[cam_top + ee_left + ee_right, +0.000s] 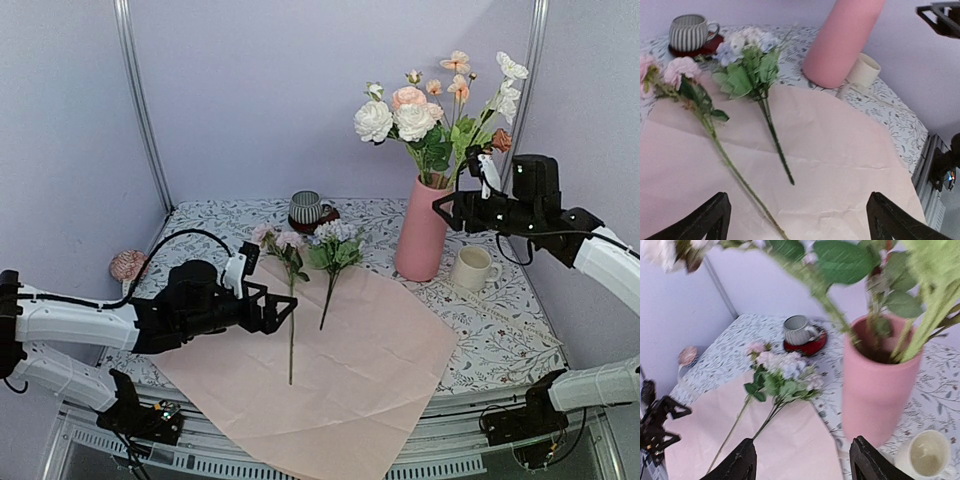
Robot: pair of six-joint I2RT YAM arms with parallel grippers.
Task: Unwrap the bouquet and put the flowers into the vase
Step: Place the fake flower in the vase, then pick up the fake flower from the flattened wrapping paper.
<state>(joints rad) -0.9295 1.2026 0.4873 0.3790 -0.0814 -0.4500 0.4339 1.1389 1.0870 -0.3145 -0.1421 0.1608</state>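
Left claw [282, 311] gaped wide, empty, long green-stemmed flowers [333, 250] lying just ahead.
Right claw [443, 203] stood parted, empty; tall matte pink vase [421, 238] just left.

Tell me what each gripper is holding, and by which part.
Nothing. The left gripper is open above the paper, and the right gripper is open near the vase; both are empty.

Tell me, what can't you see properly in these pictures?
- Stem ends of the flowers: hidden inside the vase, top view.
- Vase top: cut off by the upper edge, left wrist view.
- Same flowers: blurred and cut off at the top, right wrist view.
- Pink round thing at far left: too small to name, top view.
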